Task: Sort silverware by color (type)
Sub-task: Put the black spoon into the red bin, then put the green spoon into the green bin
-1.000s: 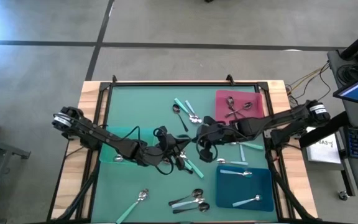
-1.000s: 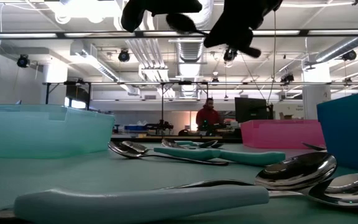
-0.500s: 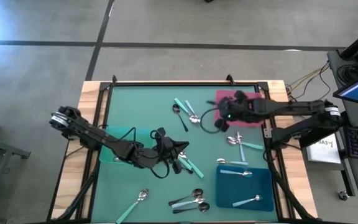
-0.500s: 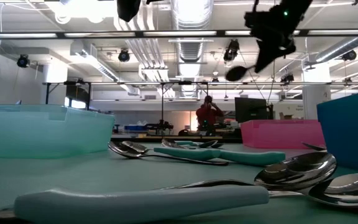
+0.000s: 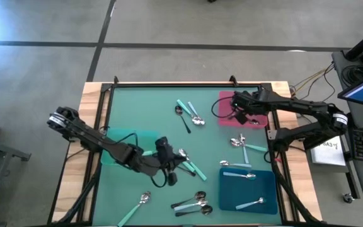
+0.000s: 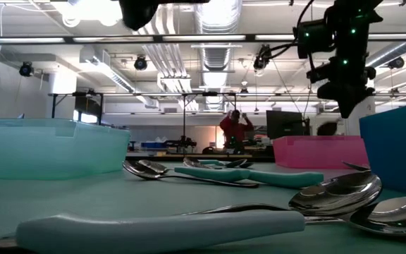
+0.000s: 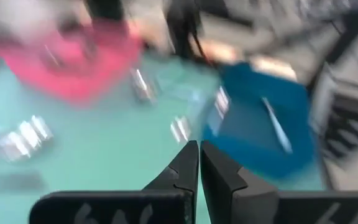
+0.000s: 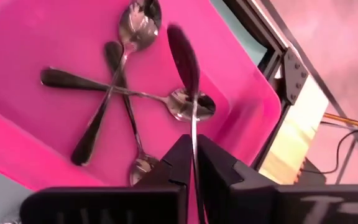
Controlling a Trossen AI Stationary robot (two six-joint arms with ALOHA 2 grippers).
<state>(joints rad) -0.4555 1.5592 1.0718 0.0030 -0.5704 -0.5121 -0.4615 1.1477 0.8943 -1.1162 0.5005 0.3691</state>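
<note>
Green-topped counter [image 5: 150, 107] under the lab lights, spoons scattered across it. The right gripper [image 8: 191, 163] hangs over the pink tray [image 8: 36, 37] at far right, pinching a dark spoon [image 8: 188, 74] by its handle above three dark-handled ones already there. Release it askew and it could bounce off the rim. The blue tray [image 5: 247, 192] holds two pale-handled spoons. The left gripper [image 7: 199, 163], closed and empty, hovers mid-counter.

Right claw [image 5: 237, 115] is off the desk's centre and now over the pink tray [image 5: 259, 120], carrying a dark-handled spoon [image 8: 188, 68] pinched between its fingers. Left claw [image 5: 171, 169] is still over the middle, near the teal-handled spoons [image 5: 191, 164].
</note>
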